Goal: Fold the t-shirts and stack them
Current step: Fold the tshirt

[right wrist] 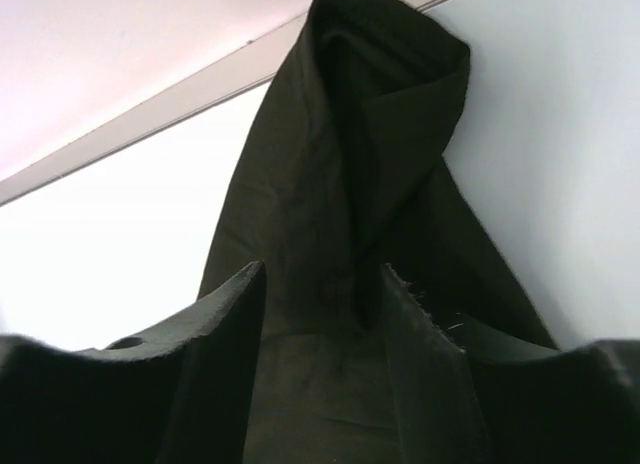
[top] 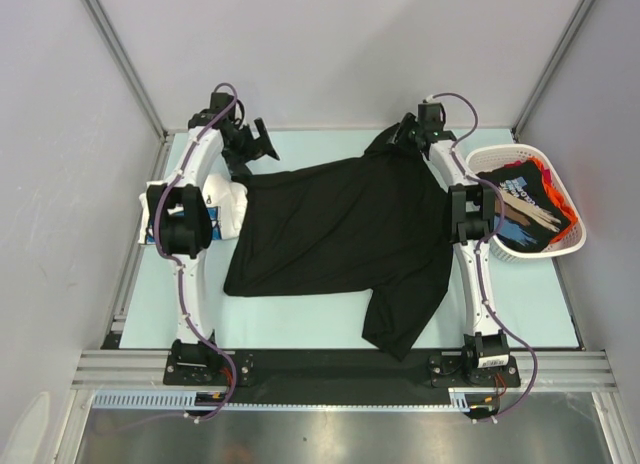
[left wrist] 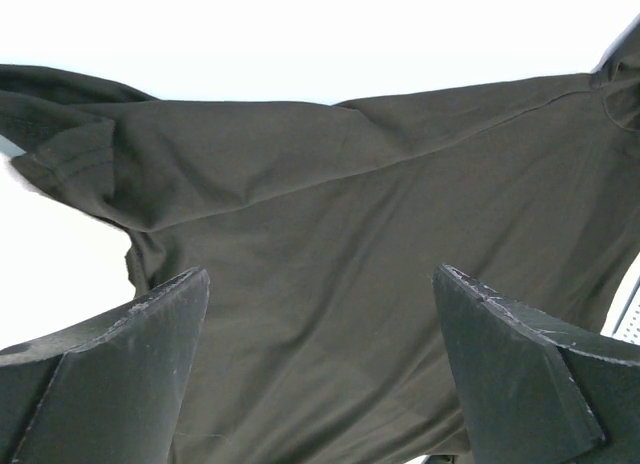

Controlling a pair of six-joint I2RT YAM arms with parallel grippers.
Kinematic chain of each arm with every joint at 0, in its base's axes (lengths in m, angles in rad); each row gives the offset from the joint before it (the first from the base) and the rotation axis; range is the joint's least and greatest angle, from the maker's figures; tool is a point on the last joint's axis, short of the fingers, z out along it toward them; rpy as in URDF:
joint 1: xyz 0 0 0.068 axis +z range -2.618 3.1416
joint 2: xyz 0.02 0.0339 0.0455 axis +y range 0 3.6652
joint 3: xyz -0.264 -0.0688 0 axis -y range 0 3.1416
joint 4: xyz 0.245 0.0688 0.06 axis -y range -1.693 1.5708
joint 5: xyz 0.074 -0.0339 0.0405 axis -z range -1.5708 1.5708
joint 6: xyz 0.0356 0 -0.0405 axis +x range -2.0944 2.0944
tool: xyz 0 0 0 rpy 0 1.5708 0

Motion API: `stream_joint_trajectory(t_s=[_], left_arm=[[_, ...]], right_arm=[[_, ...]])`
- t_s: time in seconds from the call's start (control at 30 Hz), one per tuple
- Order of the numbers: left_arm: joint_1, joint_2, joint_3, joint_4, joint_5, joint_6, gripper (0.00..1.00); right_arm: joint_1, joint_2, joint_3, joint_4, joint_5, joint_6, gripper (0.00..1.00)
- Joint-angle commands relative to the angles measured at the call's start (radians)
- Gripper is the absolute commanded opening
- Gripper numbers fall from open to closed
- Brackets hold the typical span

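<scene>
One tee [top: 340, 224] lies on the desk [top: 300, 329]. Its corner is pinched by the right pincer [right wrist: 320, 274]. The left pincer [left wrist: 320, 284], wide open, should grab the other corner evenly.

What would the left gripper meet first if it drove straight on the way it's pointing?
The black t-shirt. In the wrist view its cloth fills the space straight ahead of the open left gripper, nothing in between. How near it lies is unclear.
</scene>
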Motion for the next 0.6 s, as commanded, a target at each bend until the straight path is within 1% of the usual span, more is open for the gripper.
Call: stream_joint_trajectory(t_s=[0.0, 0.03, 0.07, 0.1, 0.3, 0.37, 0.47, 0.57], left_arm=[[0.019, -0.042, 0.014, 0.004, 0.024, 0.031, 1.00], [0.023, -0.040, 0.014, 0.002, 0.022, 0.028, 1.00], [0.026, -0.039, 0.013, 0.000, 0.025, 0.027, 1.00], [0.028, -0.037, 0.014, 0.002, 0.025, 0.025, 1.00], [0.031, -0.028, 0.022, 0.002, -0.060, 0.031, 1.00], [0.037, -0.013, 0.026, -0.001, -0.083, 0.021, 1.00], [0.048, 0.026, 0.034, -0.050, -0.126, 0.005, 1.00], [0.051, 0.055, 0.042, -0.050, -0.155, 0.005, 1.00]], right_arm=[[0.023, 0.009, -0.001, 0.005, 0.034, -0.010, 0.33], [0.026, 0.012, 0.002, 0.013, 0.028, 0.000, 0.19], [0.026, 0.014, 0.007, 0.009, 0.034, 0.007, 0.03], [0.028, 0.010, 0.007, 0.004, 0.037, 0.011, 0.00], [0.037, -0.031, -0.021, -0.010, 0.038, -0.018, 0.00], [0.041, -0.051, -0.025, -0.018, 0.038, -0.032, 0.00], [0.041, -0.075, -0.028, -0.024, 0.044, -0.042, 0.00], [0.041, -0.106, -0.027, -0.030, 0.056, -0.056, 0.00]])
